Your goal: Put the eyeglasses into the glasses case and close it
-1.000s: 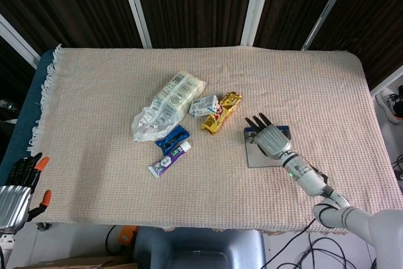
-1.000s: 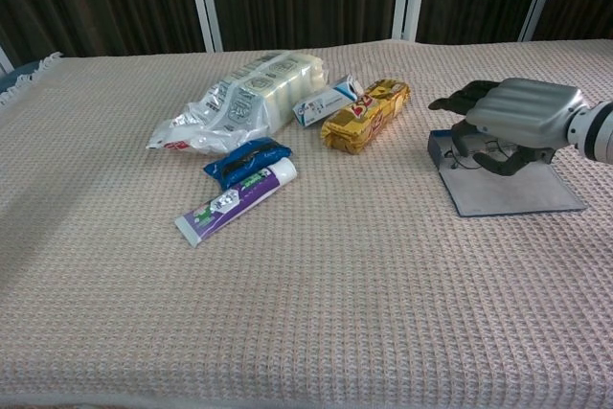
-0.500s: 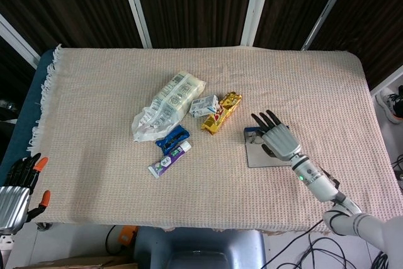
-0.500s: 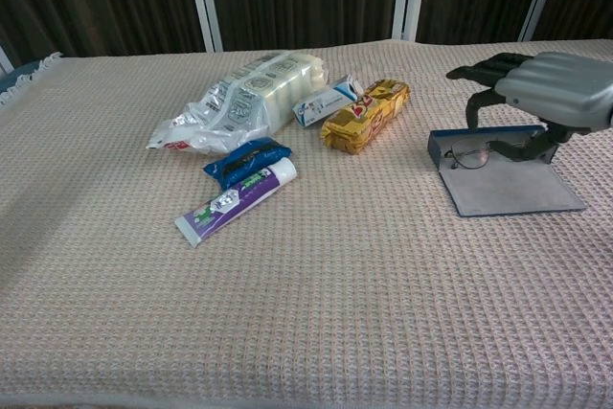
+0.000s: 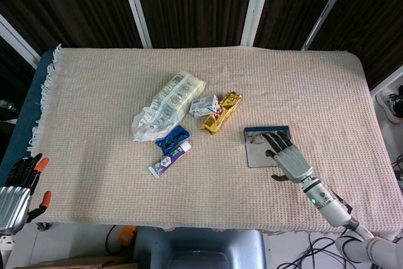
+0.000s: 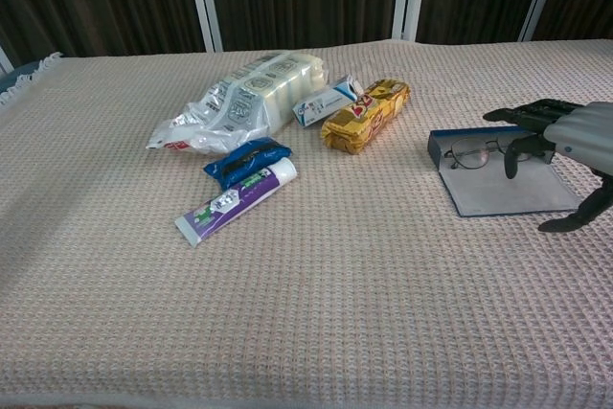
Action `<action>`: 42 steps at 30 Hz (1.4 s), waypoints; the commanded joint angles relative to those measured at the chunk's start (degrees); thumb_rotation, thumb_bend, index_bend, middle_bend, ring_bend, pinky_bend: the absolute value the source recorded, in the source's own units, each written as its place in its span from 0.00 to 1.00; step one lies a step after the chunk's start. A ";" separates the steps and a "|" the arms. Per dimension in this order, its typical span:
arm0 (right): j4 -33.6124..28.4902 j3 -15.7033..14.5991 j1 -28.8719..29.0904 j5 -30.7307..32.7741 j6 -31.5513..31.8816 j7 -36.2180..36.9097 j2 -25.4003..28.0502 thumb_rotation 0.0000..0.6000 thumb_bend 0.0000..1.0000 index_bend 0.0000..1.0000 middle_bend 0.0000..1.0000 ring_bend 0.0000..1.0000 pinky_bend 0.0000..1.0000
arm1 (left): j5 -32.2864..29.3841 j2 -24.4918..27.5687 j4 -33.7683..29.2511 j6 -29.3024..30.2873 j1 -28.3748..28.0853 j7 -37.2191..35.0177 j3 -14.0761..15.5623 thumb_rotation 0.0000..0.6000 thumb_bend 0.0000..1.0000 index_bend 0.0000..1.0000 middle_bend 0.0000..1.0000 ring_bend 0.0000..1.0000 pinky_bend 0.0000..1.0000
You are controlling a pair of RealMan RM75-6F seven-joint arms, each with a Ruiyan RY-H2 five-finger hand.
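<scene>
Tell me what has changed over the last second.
The right hand let go of the eyeglasses and drew back toward the robot, open, fingers over the flap. The eyeglasses lie in the open glasses case. The left hand, snack packets and toothpaste stayed put.

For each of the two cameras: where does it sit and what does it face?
Head view: high above the near edge, looking down at the table; shows right hand and left hand.
Chest view: low, looking across the table; shows only the right hand.
Shared: glasses case, eyeglasses, right hand.
</scene>
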 commanded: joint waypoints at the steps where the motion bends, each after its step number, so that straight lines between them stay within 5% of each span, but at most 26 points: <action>1: 1.08 0.65 0.58 0.51 -1.46 -0.51 -0.98 1.00 0.24 0.54 0.00 0.00 0.00 | 0.01 0.04 0.05 0.05 0.01 -0.15 -0.02 1.00 0.45 0.00 0.00 0.00 0.07; 22: 6.10 3.73 1.96 4.18 -6.90 -3.91 -3.97 1.00 0.24 0.56 0.00 0.00 0.00 | 0.03 0.10 0.07 0.00 0.00 -0.28 0.01 1.00 0.45 0.00 0.00 0.00 0.07; 29: 7.41 4.09 2.28 4.48 -7.61 -4.19 -4.53 1.00 0.32 0.57 0.00 0.00 0.00 | -0.05 0.13 0.07 0.09 0.06 -0.38 -0.03 1.00 0.45 0.00 0.00 0.00 0.07; 34: 8.03 4.25 2.36 4.24 -7.20 -3.78 -4.80 1.00 0.47 0.59 0.00 0.00 0.00 | 0.02 0.12 0.08 0.28 0.15 -0.41 -0.02 1.00 0.45 0.00 0.00 0.00 0.08; 42: 8.27 4.76 2.55 4.18 -6.60 -3.41 -4.53 1.00 0.51 0.60 0.00 0.00 0.00 | 0.03 0.12 0.12 0.32 0.17 -0.51 -0.03 1.00 0.45 0.00 0.00 0.00 0.07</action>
